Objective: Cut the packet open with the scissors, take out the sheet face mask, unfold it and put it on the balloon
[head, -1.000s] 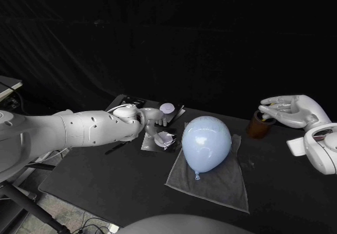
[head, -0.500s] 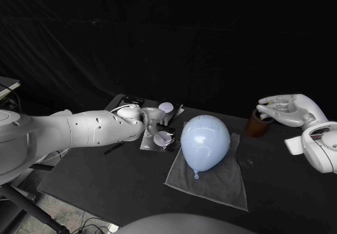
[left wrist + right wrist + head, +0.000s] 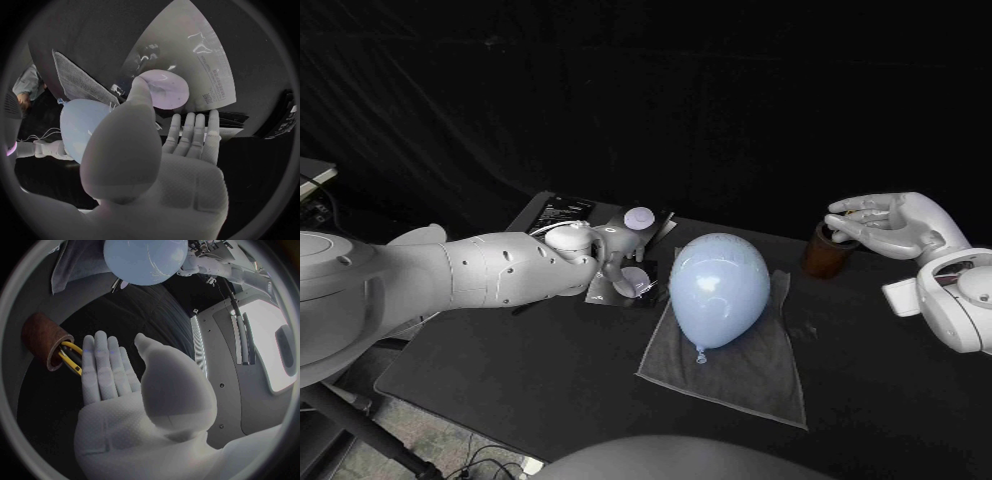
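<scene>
Left arm comes in over the black tabletop (image 3: 502,390). We log the left hand (image 3: 612,244) low over the packet (image 3: 620,290), which sits left of centre, just beside the balloon. Behind the hand lies a dark flat item with pale print (image 3: 564,210); we cannot identify it.

Head view: the hand covers much of the packet, so its outline is hard to trace. Its long axis seems to run away from the robot, slanting rightward.

Left wrist view: the packet (image 3: 200,55) is silvery, with a round lilac mark (image 3: 164,89) and small print too fine to read. The thumb tip rests by that mark. The fingers (image 3: 194,131) stretch straight, side by side, toward the packet's near edge. We cannot tell whether they grasp it.

Balloon (image 3: 720,285): pale blue, lying on a grey cloth (image 3: 754,380). Long axis runs away from the robot, knot end toward the robot, rounded end away.

Right of the cloth a brown cup (image 3: 826,255) stands upright. The right wrist view shows scissors (image 3: 70,359) in it, yellow handles out past the rim, blades hidden inside. The right hand (image 3: 894,225) hangs in the air just beside the cup, fingers (image 3: 103,367) extended and released, holding nothing.
</scene>
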Tool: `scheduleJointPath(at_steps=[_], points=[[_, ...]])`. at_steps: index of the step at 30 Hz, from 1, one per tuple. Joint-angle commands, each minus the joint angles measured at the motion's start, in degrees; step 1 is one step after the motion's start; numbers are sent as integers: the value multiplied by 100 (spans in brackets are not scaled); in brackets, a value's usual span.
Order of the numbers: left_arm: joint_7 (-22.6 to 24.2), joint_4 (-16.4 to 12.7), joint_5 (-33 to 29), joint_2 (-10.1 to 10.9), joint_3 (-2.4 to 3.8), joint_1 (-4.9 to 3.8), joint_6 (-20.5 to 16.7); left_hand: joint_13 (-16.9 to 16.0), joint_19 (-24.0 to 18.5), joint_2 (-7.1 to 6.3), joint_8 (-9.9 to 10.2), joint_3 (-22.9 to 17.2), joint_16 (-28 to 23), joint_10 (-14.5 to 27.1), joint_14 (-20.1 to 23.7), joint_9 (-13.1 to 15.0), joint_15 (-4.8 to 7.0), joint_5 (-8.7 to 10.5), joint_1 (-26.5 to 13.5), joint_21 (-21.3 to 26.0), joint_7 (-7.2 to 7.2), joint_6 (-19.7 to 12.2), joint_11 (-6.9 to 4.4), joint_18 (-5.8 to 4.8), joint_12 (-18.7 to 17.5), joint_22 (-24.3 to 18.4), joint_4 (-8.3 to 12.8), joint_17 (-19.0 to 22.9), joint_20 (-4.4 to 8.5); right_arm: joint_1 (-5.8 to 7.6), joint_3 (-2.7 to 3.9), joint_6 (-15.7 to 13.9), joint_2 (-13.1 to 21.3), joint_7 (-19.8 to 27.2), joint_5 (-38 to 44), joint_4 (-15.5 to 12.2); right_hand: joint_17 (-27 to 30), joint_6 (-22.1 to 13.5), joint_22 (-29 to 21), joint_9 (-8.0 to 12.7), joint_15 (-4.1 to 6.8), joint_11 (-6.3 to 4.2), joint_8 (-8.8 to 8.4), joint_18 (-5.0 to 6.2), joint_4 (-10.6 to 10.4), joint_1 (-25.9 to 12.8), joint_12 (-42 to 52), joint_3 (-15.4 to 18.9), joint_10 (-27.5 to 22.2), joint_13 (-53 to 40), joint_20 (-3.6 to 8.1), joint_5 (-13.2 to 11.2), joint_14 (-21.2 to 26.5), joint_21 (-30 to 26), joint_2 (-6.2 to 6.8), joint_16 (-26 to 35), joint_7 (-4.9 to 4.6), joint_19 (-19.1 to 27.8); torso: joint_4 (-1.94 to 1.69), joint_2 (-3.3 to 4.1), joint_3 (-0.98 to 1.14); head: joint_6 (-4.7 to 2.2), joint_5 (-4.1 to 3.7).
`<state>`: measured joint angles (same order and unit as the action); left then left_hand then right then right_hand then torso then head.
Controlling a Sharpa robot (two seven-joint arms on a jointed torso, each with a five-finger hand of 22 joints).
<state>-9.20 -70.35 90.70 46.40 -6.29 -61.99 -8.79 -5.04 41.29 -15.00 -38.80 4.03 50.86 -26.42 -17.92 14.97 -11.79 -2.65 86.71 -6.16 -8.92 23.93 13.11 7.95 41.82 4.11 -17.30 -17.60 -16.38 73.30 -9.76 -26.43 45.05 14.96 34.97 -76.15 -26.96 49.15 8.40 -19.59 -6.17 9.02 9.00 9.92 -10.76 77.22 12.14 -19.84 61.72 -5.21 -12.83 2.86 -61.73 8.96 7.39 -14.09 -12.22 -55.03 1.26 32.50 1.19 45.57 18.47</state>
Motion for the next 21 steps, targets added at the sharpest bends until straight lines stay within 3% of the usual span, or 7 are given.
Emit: scheduleJointPath(at_steps=[1,8,11,12,14,17,21], points=[[-135,0,173,14,-34,71,238,11,-39,52,14,-140,41,43,52,-21,2,-34,102,22,-601,23,-15,42,38,-1,15,21,-1,-14,4,67,3,1,51,-7,4,18,-9,6,-35,27,-36,56,-6,39,-37,18,3,3,-42,7,4,-33,-27,28,-105,-4,-7,-12,4,12,0],[-155,-39,192,63,-34,90,347,27,-22,190,-9,-351,175,-74,-29,-78,55,-24,191,23,-571,126,-56,76,160,8,24,76,8,-33,4,86,7,2,51,-12,4,31,-13,5,-34,25,-33,56,-11,36,-37,21,9,8,-43,6,2,-36,-34,32,-102,-5,-5,-11,0,20,-5],[-135,-68,192,89,-35,95,372,41,87,425,-94,-641,317,-427,-379,-100,152,-17,284,-36,-508,479,-135,143,270,36,46,118,16,-37,4,92,8,2,51,-15,4,39,-15,5,-33,23,-30,57,-12,37,-36,22,13,11,-43,7,0,-38,-37,34,-99,-6,-1,-5,-1,20,-2],[-124,-78,188,98,-35,96,375,68,166,532,-90,-780,344,-715,-649,-139,250,-6,360,-79,-431,737,-220,192,286,54,57,166,23,-38,4,94,8,2,51,-15,4,39,-15,5,-33,23,-30,57,-12,37,-36,22,13,11,-43,7,0,-38,-37,34,-99,-6,-2,-3,-1,24,0],[-95,-96,172,111,-35,98,369,143,295,631,126,-967,215,-1161,-1090,-309,355,-14,461,-149,-310,1165,-328,239,77,77,73,330,30,-40,4,98,7,2,51,-15,3,47,-16,4,-32,21,-28,58,-13,37,-35,23,17,13,-43,6,-2,-39,-40,35,-97,-7,-4,-1,0,25,-1],[-54,-112,151,125,-34,100,334,143,411,698,206,-1076,181,-1457,-1373,-364,427,-14,548,-216,-207,1457,-395,254,-27,103,75,377,55,-42,4,103,4,3,51,-16,3,53,-18,4,-31,19,-26,58,-15,37,-34,25,22,16,-43,7,-5,-40,-43,36,-94,-9,-3,-1,1,29,-3],[-9,-116,113,135,-34,101,276,160,646,725,489,-1364,-24,-2088,-1931,-508,571,-14,627,-352,-90,2029,-530,249,-511,155,36,481,119,-43,4,107,0,3,51,-16,2,60,-19,4,-29,16,-24,59,-16,39,-32,26,27,18,-43,7,-9,-41,-46,37,-92,-11,-2,-1,1,36,-11]])
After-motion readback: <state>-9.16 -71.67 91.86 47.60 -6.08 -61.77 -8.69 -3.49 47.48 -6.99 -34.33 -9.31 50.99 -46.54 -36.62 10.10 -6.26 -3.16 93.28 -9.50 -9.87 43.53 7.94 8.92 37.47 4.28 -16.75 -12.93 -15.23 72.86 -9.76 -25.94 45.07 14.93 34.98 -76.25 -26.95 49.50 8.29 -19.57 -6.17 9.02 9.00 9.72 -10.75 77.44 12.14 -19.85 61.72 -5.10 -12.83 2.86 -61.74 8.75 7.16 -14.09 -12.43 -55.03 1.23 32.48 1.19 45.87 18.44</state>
